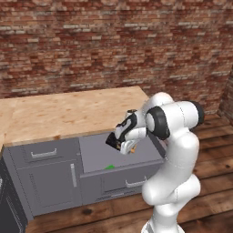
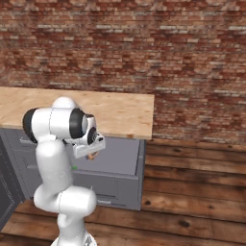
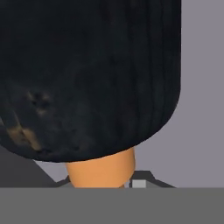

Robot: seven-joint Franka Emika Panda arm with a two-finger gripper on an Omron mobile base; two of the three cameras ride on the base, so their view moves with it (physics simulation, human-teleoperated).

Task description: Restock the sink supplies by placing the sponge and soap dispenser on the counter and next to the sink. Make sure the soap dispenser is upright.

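Note:
My gripper [image 1: 122,146] hangs over an open drawer, shut on the soap dispenser [image 1: 132,148]. Its orange-brown part pokes out beside the fingers, and from the other side too, where the gripper [image 2: 89,153] holds the soap dispenser [image 2: 93,155]. In the hand view the soap dispenser [image 3: 87,74] looms close, black rounded part above, orange neck at the bottom. The green sponge [image 1: 109,167] lies at the front of the drawer, showing as a green speck, the sponge [image 2: 74,167], behind my arm. The tan counter [image 1: 68,111] runs behind the drawer. The sink is out of view.
The open grey drawer [image 1: 98,154] juts out from the dark cabinets under the counter's right end. A brick wall [image 1: 113,41] stands behind. Wooden floor [image 2: 192,192] lies to the right of the cabinets. A dark cabinet [image 1: 7,205] sits at the lower left.

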